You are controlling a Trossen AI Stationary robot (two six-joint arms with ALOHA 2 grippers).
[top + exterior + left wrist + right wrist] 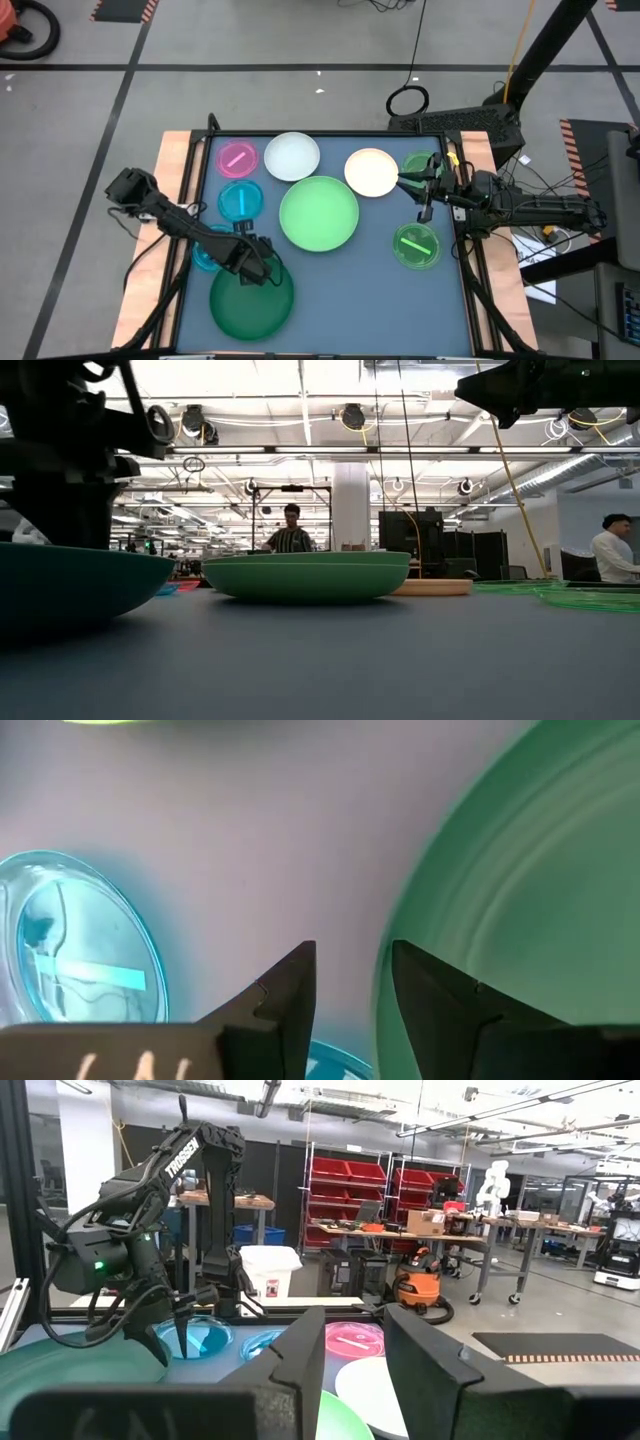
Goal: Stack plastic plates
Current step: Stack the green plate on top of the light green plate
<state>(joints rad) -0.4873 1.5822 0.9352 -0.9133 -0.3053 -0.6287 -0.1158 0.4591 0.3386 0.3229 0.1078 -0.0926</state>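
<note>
My left gripper [256, 264] hangs over the far rim of the large dark green plate [251, 300], which lies at the table's near left. In the left wrist view the open left gripper [352, 990] has one finger over the plate's inside and one outside its rim [383, 982]; I cannot tell whether either touches. The large light green plate [318, 213] lies mid-table. Behind it are the white plate [291, 156] and the cream plate [371, 171]. My right gripper [418, 195] is open, above the table between the cream plate and a small striped green plate [417, 246].
Small plates lie flat: pink [237, 158] at the far left, blue [240, 200] before it, another blue [203, 252] under my left arm, a second green one [419, 162] at the far right. Bare table [350, 300] shows near right. People stand in the room behind.
</note>
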